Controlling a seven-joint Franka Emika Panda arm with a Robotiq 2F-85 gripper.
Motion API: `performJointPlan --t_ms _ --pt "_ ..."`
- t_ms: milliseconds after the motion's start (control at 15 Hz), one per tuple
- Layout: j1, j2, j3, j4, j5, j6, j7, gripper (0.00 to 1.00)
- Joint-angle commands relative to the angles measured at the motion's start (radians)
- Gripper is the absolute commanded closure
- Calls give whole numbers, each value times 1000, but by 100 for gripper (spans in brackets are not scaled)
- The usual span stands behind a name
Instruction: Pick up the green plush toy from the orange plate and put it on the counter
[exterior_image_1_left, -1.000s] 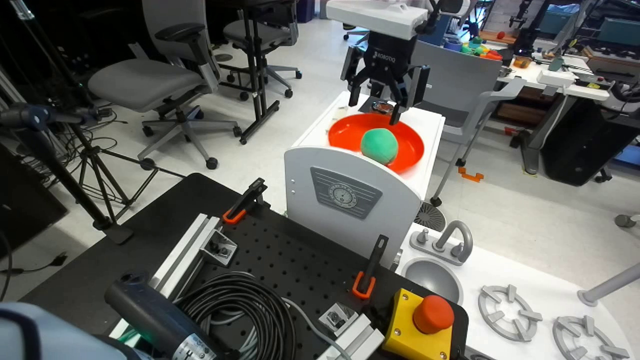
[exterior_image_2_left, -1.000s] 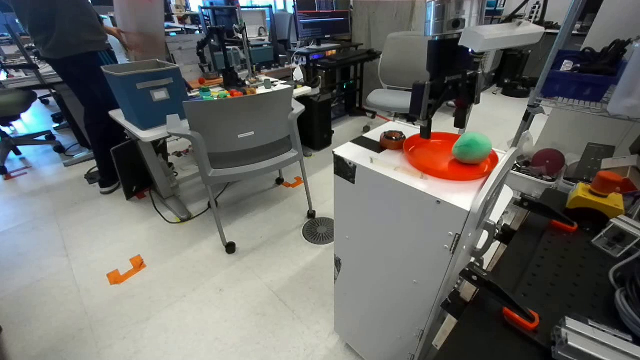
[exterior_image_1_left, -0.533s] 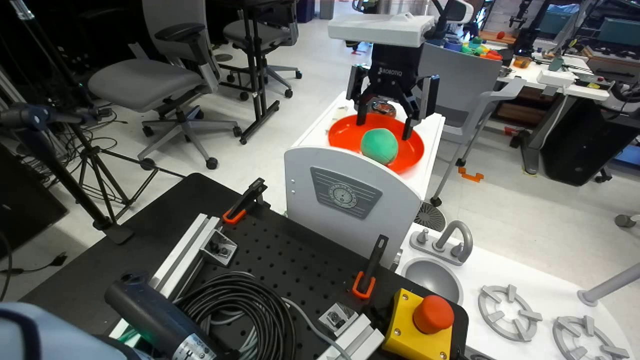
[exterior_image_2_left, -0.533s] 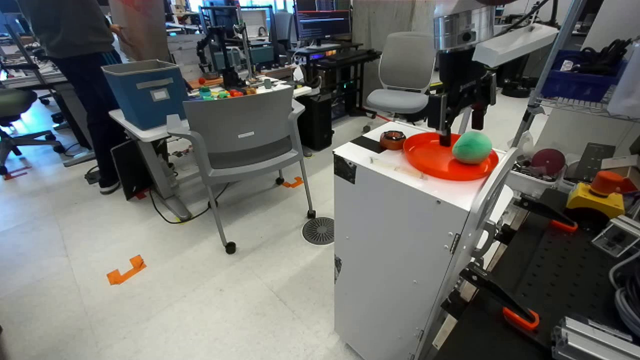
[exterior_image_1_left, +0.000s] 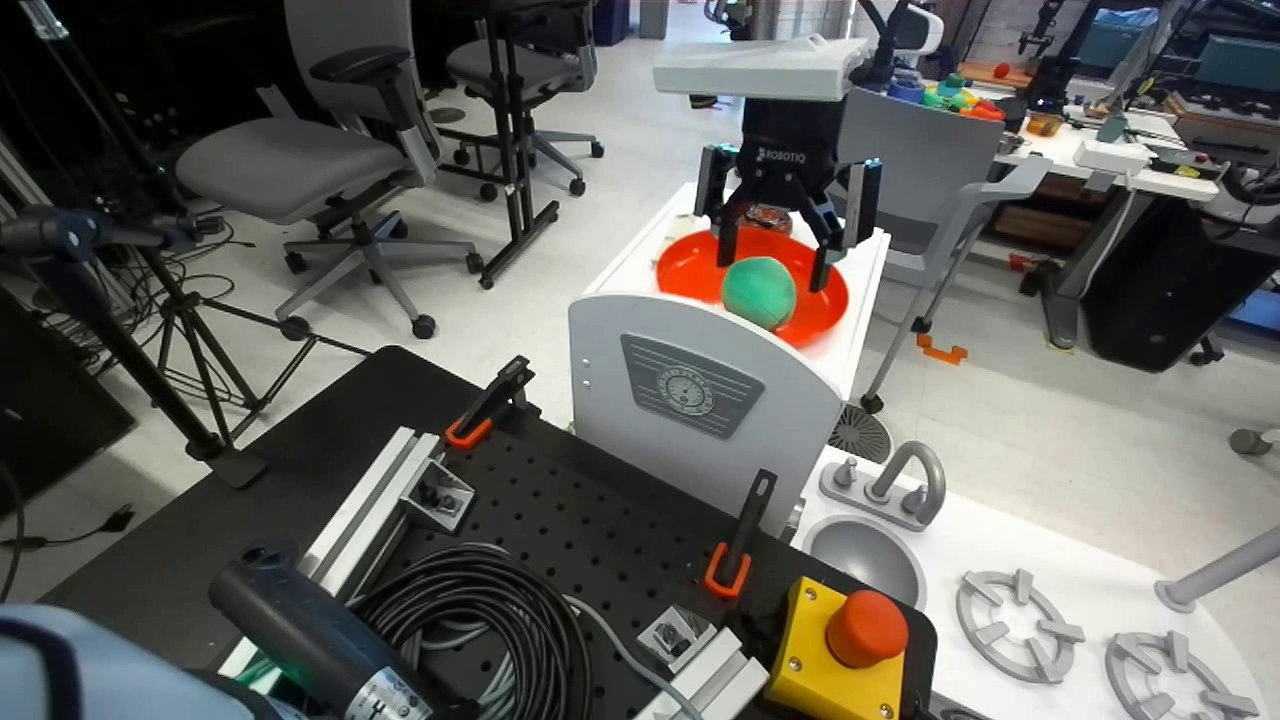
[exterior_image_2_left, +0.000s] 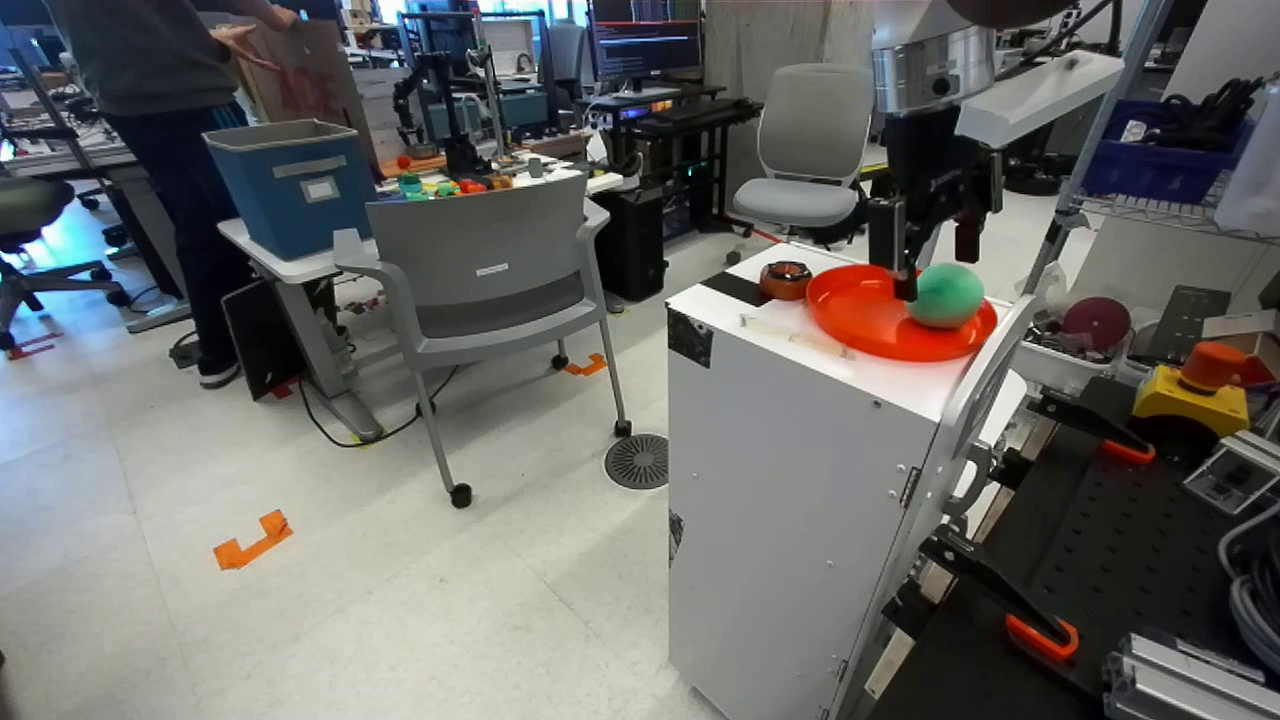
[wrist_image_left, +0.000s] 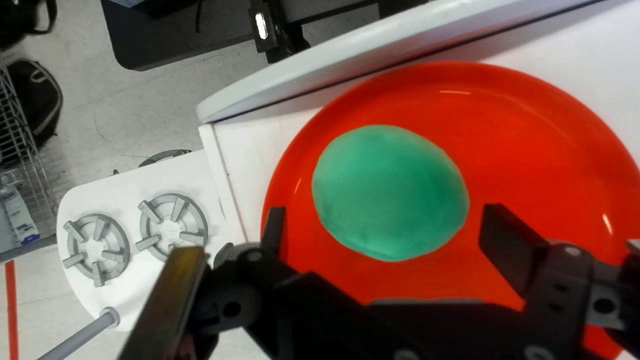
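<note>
I have the claw (exterior_image_1_left: 773, 264) hanging point-down, low over the orange plate (wrist_image_left: 545, 150), fingers (exterior_image_1_left: 820, 275) spread wide; in my wrist view the green plush toy (wrist_image_left: 390, 192) shows between them. Toy rests in the plate, off its middle: on the near side in an exterior view, close by the white rounded panel (exterior_image_1_left: 610, 345); on the left in the wrist view. Orange shows there between toy and each finger, the right-hand gap slimmer, so I log claw and toy as apart. In an exterior view a fingertip (exterior_image_2_left: 905, 286) crosses the toy's left edge along my line of sight. Whether the tips touch the plate, I cannot tell.

Plate sits on the white desk (exterior_image_2_left: 900, 382). Just left of it in that view, a small brown round object (exterior_image_2_left: 786, 280), beside a black patch (exterior_image_2_left: 735, 289). The panel's near face carries a grey plaque with a dial emblem (exterior_image_1_left: 690, 388). Right of the panel: white surface (exterior_image_1_left: 945, 540) with a grey sink (exterior_image_1_left: 875, 560), a tap (exterior_image_1_left: 932, 482) and burner rings (exterior_image_1_left: 992, 632). Near side, a yellow box (exterior_image_1_left: 820, 690) with a red button (exterior_image_1_left: 867, 628) at the right end of a black perforated board (exterior_image_1_left: 600, 520); black cable (exterior_image_1_left: 550, 620) lies coiled on the board, left of the box.

Farther out in an exterior view, a grey chair (exterior_image_2_left: 480, 260) left of the desk and, beyond it, a blue bin (exterior_image_2_left: 290, 195). Person (exterior_image_2_left: 150, 60) at the far left, hands by a brown board (exterior_image_2_left: 310, 80) with red marks.
</note>
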Motion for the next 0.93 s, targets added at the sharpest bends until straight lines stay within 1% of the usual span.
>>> performJointPlan --t_ms 0,333,600,667,733,800,867 --pt "15 -21 -10 -13 -21 -10 16 35" --pt "15 -18 -9 -10 -18 -10 14 73" --pt "13 -20 -8 -7 -10 -13 7 97" --pt "13 -22 -8 -7 -9 -13 6 98" --pt "13 -22 -7 -7 -8 -12 6 95" --pt "13 -24 -7 -8 -7 -10 6 97" --pt "13 -25 -6 -9 -7 -9 6 97"
